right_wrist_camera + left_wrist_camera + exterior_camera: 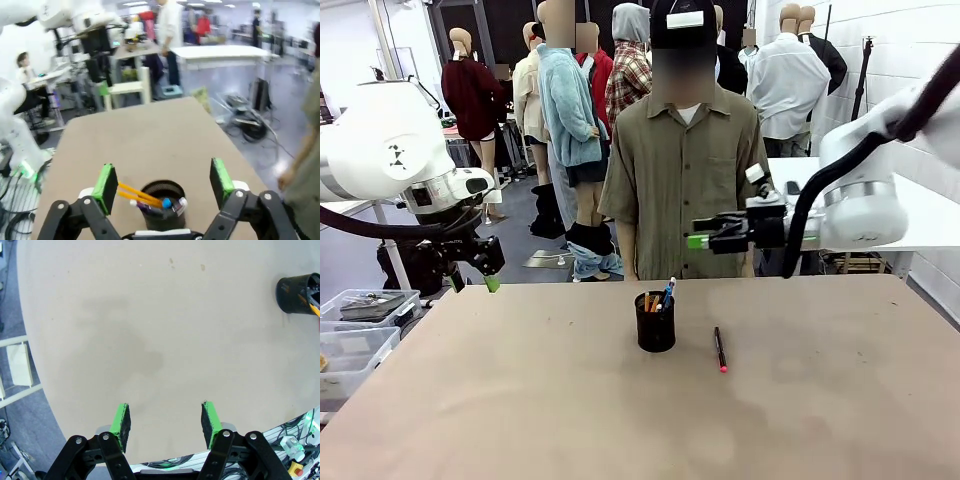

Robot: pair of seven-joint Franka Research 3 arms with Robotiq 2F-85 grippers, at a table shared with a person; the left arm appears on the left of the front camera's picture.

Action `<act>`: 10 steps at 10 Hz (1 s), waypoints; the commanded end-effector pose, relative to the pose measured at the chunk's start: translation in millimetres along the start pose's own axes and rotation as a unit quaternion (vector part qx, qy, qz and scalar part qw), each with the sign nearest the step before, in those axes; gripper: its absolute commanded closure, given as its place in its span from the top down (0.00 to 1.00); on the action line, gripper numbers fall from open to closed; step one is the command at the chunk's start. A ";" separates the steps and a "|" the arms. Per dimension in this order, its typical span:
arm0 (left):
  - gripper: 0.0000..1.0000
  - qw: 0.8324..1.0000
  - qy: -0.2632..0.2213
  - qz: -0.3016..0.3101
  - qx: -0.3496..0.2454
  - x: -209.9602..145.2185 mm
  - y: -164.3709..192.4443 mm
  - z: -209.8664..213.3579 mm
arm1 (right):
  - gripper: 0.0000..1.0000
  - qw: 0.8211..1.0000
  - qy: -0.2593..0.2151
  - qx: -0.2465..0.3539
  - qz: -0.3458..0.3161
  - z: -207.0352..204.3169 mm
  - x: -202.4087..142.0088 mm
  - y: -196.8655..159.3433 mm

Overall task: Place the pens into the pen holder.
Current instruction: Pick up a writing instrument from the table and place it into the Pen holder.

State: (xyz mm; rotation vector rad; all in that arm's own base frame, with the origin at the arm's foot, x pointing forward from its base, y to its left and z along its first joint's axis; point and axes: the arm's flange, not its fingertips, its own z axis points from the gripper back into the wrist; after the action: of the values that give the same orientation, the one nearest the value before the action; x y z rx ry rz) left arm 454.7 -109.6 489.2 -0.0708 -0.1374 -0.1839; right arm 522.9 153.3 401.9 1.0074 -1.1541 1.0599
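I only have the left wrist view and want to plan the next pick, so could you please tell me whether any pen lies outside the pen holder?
Observer: Yes, one black pen with a red tip lies flat on the table, just to the robot's right of the pen holder.
Operator: Thanks. Is the right gripper holding anything?
Observer: No, the right gripper is open and empty, raised above the table.
Operator: And what stands tallest in the holder?
Observer: A blue pen rises highest above its rim.
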 end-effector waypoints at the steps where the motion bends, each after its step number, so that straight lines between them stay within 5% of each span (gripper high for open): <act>1: 0.74 1.000 0.002 0.003 0.007 -0.6 -0.8 1.7 | 0.93 0.992 0.052 -0.098 -0.065 13.2 21.5 23.5; 6: 0.74 1.000 0.002 0.003 0.007 -0.6 -0.8 1.7 | 0.93 0.926 0.131 -0.270 -0.230 59.0 39.1 20.4; 7: 0.74 1.000 0.002 0.003 0.007 -0.6 -0.8 1.7 | 0.93 0.886 0.190 -0.306 -0.293 49.9 43.5 19.4; 10: 0.74 1.000 0.002 0.003 0.007 -0.6 -0.8 1.7 | 0.93 0.807 0.272 -0.357 -0.384 25.5 58.1 11.7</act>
State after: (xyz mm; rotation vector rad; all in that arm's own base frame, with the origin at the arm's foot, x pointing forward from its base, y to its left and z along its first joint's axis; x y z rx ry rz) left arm 454.6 -109.8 489.2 -0.0708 -0.1372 -0.1844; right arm 497.3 122.4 410.3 0.4080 -0.6547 0.2410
